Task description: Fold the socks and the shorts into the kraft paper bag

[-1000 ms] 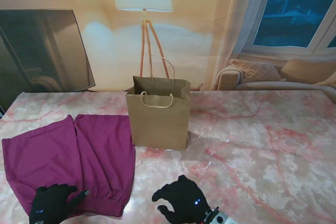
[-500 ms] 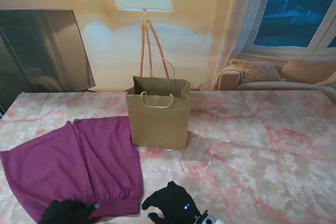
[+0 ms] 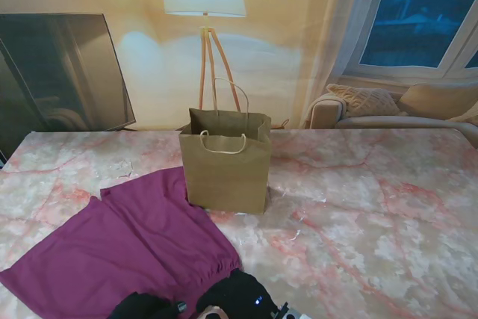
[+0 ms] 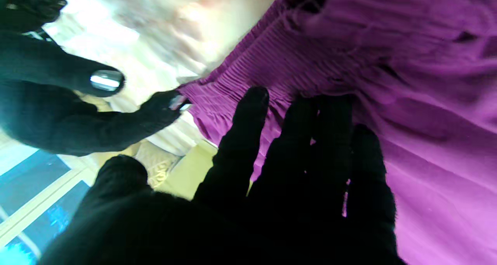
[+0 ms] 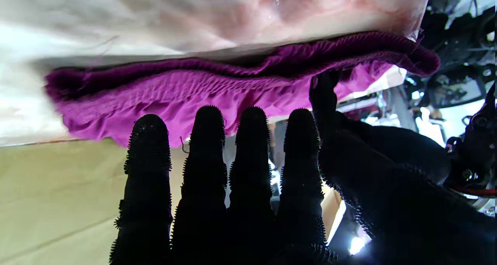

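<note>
**Both hands at the waistband of the shorts**

While the magenta fabric shorts (image 3: 123,248) lie spread aslant on the pink-veined marble table (image 3: 358,207), legs toward the far left, their gathered waistband sits at the near edge. The black-gloved left hand (image 3: 142,307) is partly closed on the waistband, dragging it to the right. Just right of it, the black-gloved right hand (image 3: 237,296) holds its fingers (image 5: 207,152) straight below the waistband, its thumb touching the hem; whether it pinches, I cannot tell. The upright brown kraft paper bag (image 3: 225,160) stands farther back, touching the shorts' edge.
</note>
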Controlling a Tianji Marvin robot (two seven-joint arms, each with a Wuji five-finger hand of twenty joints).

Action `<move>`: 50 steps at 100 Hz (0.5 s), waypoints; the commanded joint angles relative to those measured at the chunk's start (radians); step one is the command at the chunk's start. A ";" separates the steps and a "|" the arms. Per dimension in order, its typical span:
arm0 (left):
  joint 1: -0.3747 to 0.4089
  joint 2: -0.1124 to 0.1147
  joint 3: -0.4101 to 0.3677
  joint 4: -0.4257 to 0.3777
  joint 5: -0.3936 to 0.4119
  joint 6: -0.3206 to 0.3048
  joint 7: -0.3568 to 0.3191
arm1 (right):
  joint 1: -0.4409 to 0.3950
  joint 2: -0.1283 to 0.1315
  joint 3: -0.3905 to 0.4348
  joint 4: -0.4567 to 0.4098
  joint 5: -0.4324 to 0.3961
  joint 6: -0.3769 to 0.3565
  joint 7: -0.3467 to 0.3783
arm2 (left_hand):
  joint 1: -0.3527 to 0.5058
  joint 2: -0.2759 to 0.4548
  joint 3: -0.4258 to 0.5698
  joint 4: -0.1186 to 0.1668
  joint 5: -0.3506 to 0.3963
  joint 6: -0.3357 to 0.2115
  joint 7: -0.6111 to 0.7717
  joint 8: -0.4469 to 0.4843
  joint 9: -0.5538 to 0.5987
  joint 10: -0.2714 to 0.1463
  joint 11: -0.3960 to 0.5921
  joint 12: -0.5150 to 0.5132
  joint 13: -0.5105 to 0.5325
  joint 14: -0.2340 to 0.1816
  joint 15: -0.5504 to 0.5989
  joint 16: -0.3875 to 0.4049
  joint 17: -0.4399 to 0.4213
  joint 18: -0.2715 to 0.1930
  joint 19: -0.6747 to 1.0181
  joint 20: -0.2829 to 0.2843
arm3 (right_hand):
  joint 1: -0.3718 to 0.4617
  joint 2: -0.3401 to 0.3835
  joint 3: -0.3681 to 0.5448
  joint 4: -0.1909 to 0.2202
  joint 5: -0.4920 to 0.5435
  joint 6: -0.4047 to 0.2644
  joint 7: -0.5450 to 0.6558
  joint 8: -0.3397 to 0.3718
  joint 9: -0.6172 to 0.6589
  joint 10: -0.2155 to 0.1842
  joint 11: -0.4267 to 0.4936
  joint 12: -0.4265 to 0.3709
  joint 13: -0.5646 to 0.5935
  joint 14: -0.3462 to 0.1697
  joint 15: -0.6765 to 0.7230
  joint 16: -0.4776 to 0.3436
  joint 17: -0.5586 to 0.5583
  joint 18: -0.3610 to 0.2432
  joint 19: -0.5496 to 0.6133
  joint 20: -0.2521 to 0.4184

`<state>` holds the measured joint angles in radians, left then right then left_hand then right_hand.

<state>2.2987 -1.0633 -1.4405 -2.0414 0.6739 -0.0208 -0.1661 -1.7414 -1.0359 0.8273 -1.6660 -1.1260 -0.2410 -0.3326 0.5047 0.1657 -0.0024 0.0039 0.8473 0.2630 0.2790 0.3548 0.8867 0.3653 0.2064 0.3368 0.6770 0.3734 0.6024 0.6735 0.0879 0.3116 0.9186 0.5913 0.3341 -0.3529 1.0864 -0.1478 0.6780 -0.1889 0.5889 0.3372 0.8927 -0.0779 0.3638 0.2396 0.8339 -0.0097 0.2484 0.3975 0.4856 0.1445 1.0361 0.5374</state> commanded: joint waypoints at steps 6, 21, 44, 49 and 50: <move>-0.014 0.006 0.038 0.059 -0.053 -0.031 -0.032 | 0.006 0.002 -0.013 0.014 0.000 -0.006 0.006 | 0.001 0.053 -0.006 0.028 0.008 0.011 0.004 0.005 0.030 -0.034 0.026 0.011 -0.002 -0.019 -0.103 -0.059 -0.016 -0.001 0.013 0.020 | 0.013 0.046 0.048 0.080 -0.056 -0.007 -0.039 0.010 -0.057 -0.014 -0.043 -0.027 -0.062 -0.049 -0.048 -0.046 -0.023 -0.008 -0.022 -0.017; -0.052 0.007 0.065 0.089 -0.083 -0.083 -0.028 | 0.026 0.002 -0.021 0.024 0.025 0.000 0.053 | 0.029 0.049 -0.008 0.024 -0.011 0.004 -0.008 -0.001 0.004 -0.047 0.019 0.007 -0.021 -0.030 -0.113 -0.062 -0.027 -0.009 0.001 0.015 | -0.021 0.055 0.050 0.103 -0.088 0.001 -0.070 0.025 -0.103 -0.014 -0.080 -0.041 -0.117 -0.060 -0.066 -0.066 -0.066 -0.010 -0.055 -0.022; -0.059 0.000 0.061 0.098 -0.076 -0.107 0.016 | 0.045 0.001 -0.019 0.034 0.066 0.012 0.128 | 0.048 0.034 -0.013 0.018 -0.035 -0.018 -0.024 -0.011 -0.027 -0.071 0.002 -0.004 -0.044 -0.058 -0.155 -0.086 -0.032 -0.018 -0.019 0.007 | -0.098 0.070 -0.030 0.108 -0.093 0.024 -0.088 0.035 -0.121 -0.008 -0.098 -0.049 -0.140 -0.057 -0.068 -0.077 -0.083 -0.011 -0.072 -0.015; -0.060 -0.004 0.058 0.103 -0.070 -0.118 0.041 | 0.047 0.001 -0.015 0.034 0.074 0.015 0.145 | 0.048 0.030 -0.014 0.017 -0.036 -0.023 -0.024 -0.012 -0.029 -0.078 0.001 -0.006 -0.042 -0.063 -0.161 -0.092 -0.032 -0.018 -0.019 0.008 | -0.109 0.069 -0.070 0.105 -0.083 0.027 -0.089 0.042 -0.112 -0.003 -0.095 -0.048 -0.131 -0.052 -0.062 -0.077 -0.080 -0.013 -0.072 -0.010; -0.060 -0.005 0.058 0.104 -0.069 -0.120 0.047 | 0.048 0.001 -0.015 0.035 0.076 0.016 0.148 | 0.049 0.027 -0.014 0.018 -0.036 -0.024 -0.024 -0.012 -0.029 -0.078 0.001 -0.006 -0.043 -0.064 -0.163 -0.093 -0.032 -0.018 -0.019 0.008 | -0.112 0.069 -0.074 0.104 -0.080 0.028 -0.088 0.043 -0.109 -0.002 -0.094 -0.048 -0.130 -0.050 -0.061 -0.077 -0.079 -0.013 -0.071 -0.010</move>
<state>2.2287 -1.0628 -1.3786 -1.9635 0.5970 -0.1324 -0.1396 -1.6851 -1.0372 0.8091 -1.6284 -1.0544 -0.2306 -0.1949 0.5411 0.1687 -0.0027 0.0040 0.8317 0.2549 0.2635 0.3537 0.8755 0.3045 0.2091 0.3345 0.6765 0.2970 0.5866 0.6702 0.0758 0.2801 0.9311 0.6194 0.2683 -0.2983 1.0437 -0.1070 0.6062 -0.1726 0.5239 0.3638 0.7836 -0.0815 0.2778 0.2015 0.6962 -0.0638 0.1801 0.3368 0.3942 0.0980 0.9779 0.5372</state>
